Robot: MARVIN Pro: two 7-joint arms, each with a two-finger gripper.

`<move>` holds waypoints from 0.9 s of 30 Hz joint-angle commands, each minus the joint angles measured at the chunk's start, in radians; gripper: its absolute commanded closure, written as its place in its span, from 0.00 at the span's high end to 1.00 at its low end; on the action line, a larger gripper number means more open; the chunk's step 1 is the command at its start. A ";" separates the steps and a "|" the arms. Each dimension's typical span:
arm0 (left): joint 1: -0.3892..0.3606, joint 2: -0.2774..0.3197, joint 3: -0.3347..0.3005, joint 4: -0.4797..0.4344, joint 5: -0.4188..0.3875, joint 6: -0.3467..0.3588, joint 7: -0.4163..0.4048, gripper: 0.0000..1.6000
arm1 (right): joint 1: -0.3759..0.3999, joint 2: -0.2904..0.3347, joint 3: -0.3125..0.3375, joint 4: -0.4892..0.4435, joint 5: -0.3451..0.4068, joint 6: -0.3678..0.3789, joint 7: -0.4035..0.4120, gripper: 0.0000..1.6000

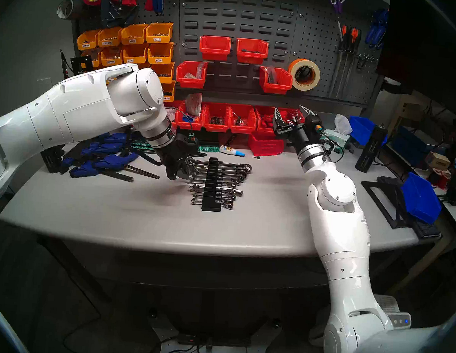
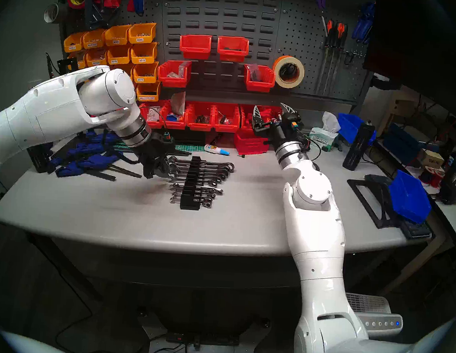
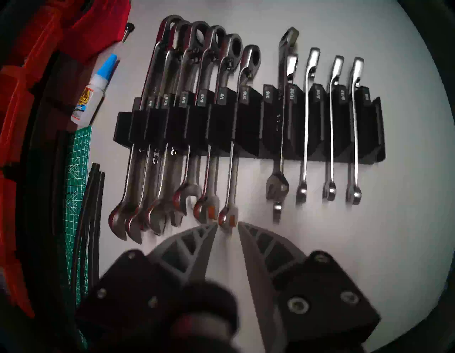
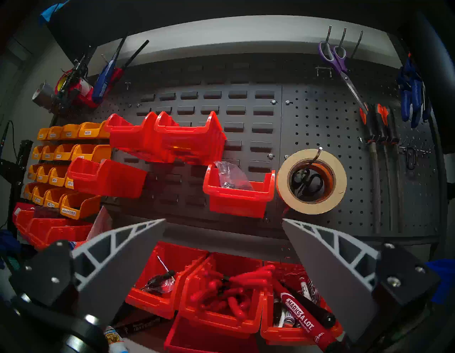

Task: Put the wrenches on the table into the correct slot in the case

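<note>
While the dark floor below the curved front edge of the table [image 1: 127, 235] fills the lower part of the head view, we see the black case [image 1: 213, 184] lying near the centre of the frame on the grey top, its row of white size labels running away from us. Chrome wrenches [image 1: 222, 172] sit across its slots, open jaws to the frame's left and ring ends to the right.

Just left of the case, our left gripper [image 1: 174, 174] points steeply down beside the open-jaw ends. In the left wrist view its fingers [image 3: 197, 244] stand a little apart with nothing between them, the tips just short of the jaw of one wrench [image 3: 229, 217] that sits in the sixth slot from the left. Further right in that view, one longer wrench [image 3: 283, 123] lies at a slight slant across the rack; blur keeps us from telling whether it is fully seated.

At right of centre, our right gripper [image 1: 292, 115] is raised off the table, tilted upward toward the pegboard, its fingers [image 4: 128, 256] spread wide and empty.

Beyond the case, a glue bottle [image 1: 231, 151] lies on the table, then red bins [image 1: 242, 120] along the back.
</note>
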 commanded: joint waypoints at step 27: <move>0.264 0.370 -0.314 -0.010 -0.632 -0.432 0.208 0.44 | 0.030 -0.001 -0.001 -0.028 0.001 -0.008 0.001 1.00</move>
